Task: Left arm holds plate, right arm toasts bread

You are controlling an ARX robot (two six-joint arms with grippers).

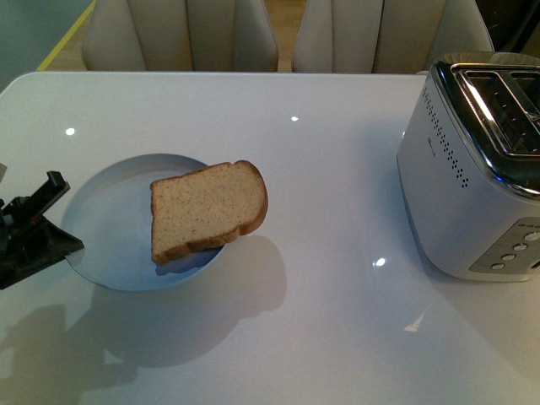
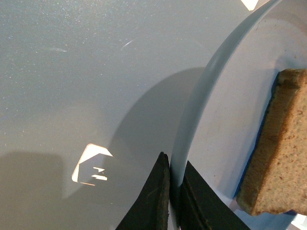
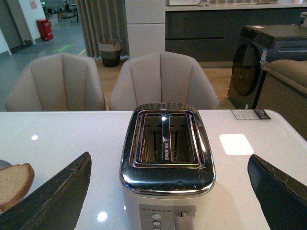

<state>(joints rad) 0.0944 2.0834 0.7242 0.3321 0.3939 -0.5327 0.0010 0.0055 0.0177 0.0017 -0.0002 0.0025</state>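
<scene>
White glossy tabletop (image 1: 321,211) fills nearly all of my front view, with ceiling lights reflected in it as small bright spots. Two pale upholstered chairs (image 1: 181,34) stand beyond its far edge at 12 o'clock.

At 3 o'clock stands the toaster (image 1: 481,169), white-bodied with a chrome top, its two slots facing up and a row of round buttons on the end panel nearest me. My right wrist camera looks straight down its length, and both slots are plainly visible.

At 9 o'clock is the plate (image 1: 110,228), round and pale blue-grey. It throws a broad shadow on the table toward 5 o'clock, and it looks to be held clear of the surface.

On the plate lies the bread (image 1: 207,207), speckled face up. Its square end is near the plate's middle, and its rounded end pokes out over the rim at 3 o'clock.

My left gripper (image 2: 172,167) comes in from 9 o'clock and is clamped on the plate's rim, one black jaw on each face of the edge.

My right gripper (image 3: 169,158) is spread wide and touches nothing. Its two black fingers (image 3: 53,201) frame the toaster from either side, well apart from it.
</scene>
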